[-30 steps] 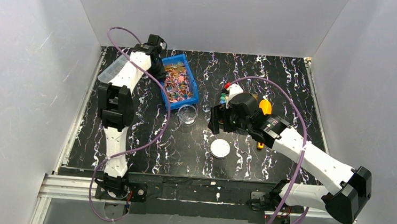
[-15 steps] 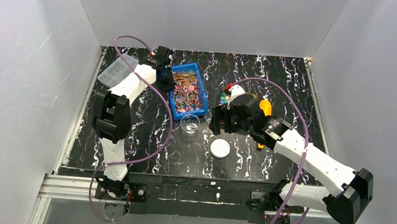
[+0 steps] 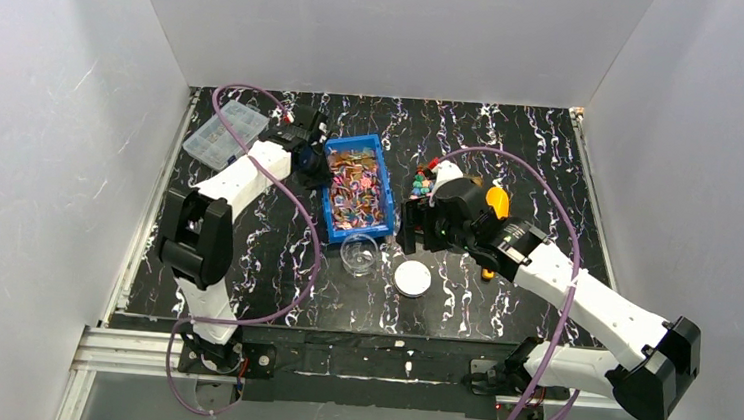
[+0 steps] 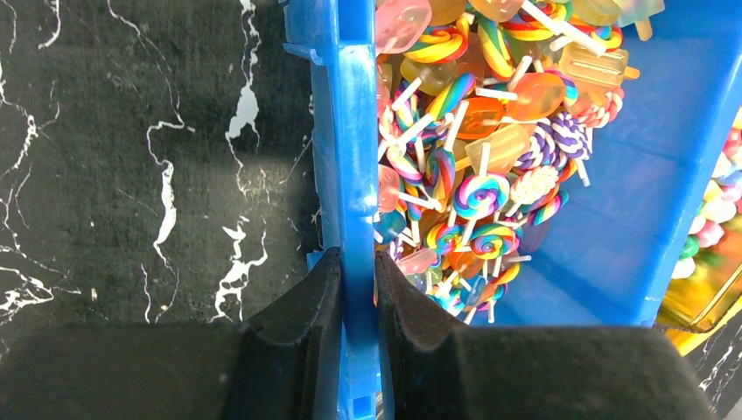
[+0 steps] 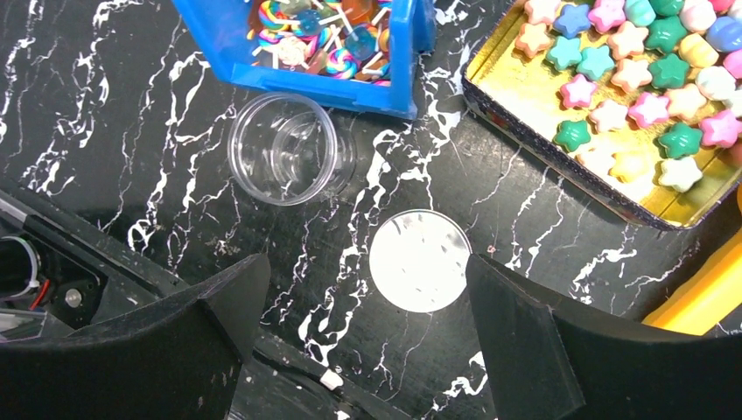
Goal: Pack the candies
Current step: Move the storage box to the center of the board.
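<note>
With left gripper [image 4: 359,262] clamped on the side wall of the blue bin [image 4: 630,192], one finger inside and one outside, keeps hold of the main load. Finds the candies [image 4: 477,188] in two places: swirl lollipops and ice-pop shapes heaped in that bin, star sweets [image 5: 647,109] on the gold tray [image 5: 512,87] just to its right. Shows the bin nearer the arms and squarer to the table than a second ago, its near end now just beside the clear jar [image 5: 284,149], which looks empty, white lid [image 5: 420,260] flat close by. Has right gripper [image 5: 366,267] spread wide on nothing, above lid and jar. Reads as a setup move: supply brought within short reach, nothing packed yet. Leaves orange scoop [image 3: 496,200] past the right arm, compartment box [image 3: 222,133] far left.
</note>
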